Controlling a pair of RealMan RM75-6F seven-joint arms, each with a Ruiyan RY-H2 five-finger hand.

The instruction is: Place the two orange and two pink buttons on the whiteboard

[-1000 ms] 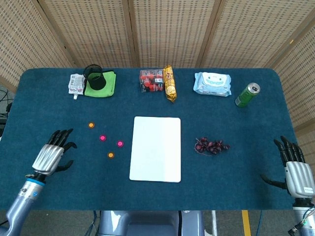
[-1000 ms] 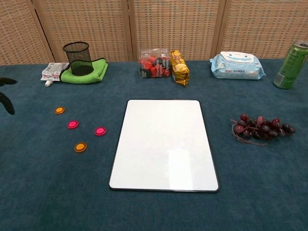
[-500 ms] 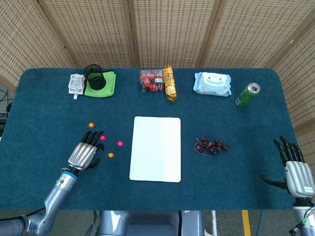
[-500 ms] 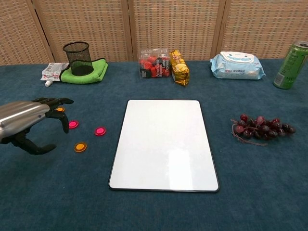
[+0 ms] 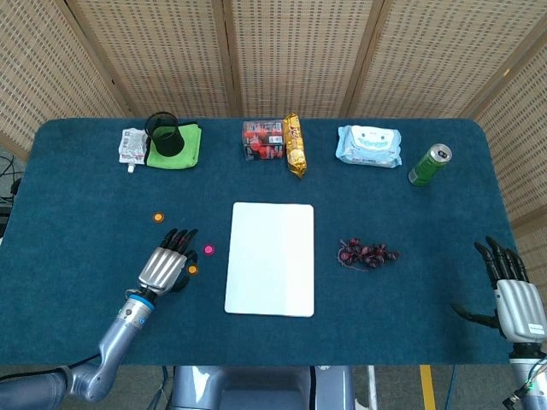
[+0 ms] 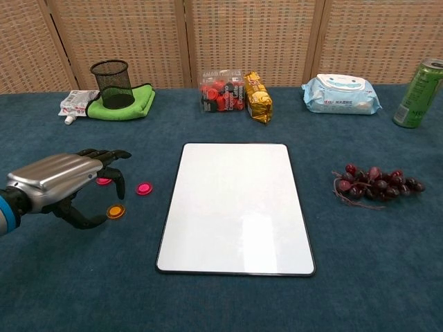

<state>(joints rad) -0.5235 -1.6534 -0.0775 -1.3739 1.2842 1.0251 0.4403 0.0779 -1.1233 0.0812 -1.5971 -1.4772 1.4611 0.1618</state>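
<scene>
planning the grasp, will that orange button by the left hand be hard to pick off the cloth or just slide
The orange button looks like a thin flat disc lying flush on the blue table cover, so fingers likely get little edge to pinch. It seems small and light, so a push from the left hand would probably slide it, not roll it.

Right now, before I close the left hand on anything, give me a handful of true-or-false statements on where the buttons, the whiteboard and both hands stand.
1. The whiteboard has no buttons on it. True.
2. The left hand hovers over the buttons to the left of the whiteboard. True.
3. The right hand is holding the grapes. False: it is apart from them near the table's right edge, fingers spread, holding nothing.
4. A pink button lies on the cloth between the left hand and the whiteboard. True.
5. The orange button farther from the robot sits inside the mesh cup. False: it lies on the cloth, well short of the cup.
</scene>
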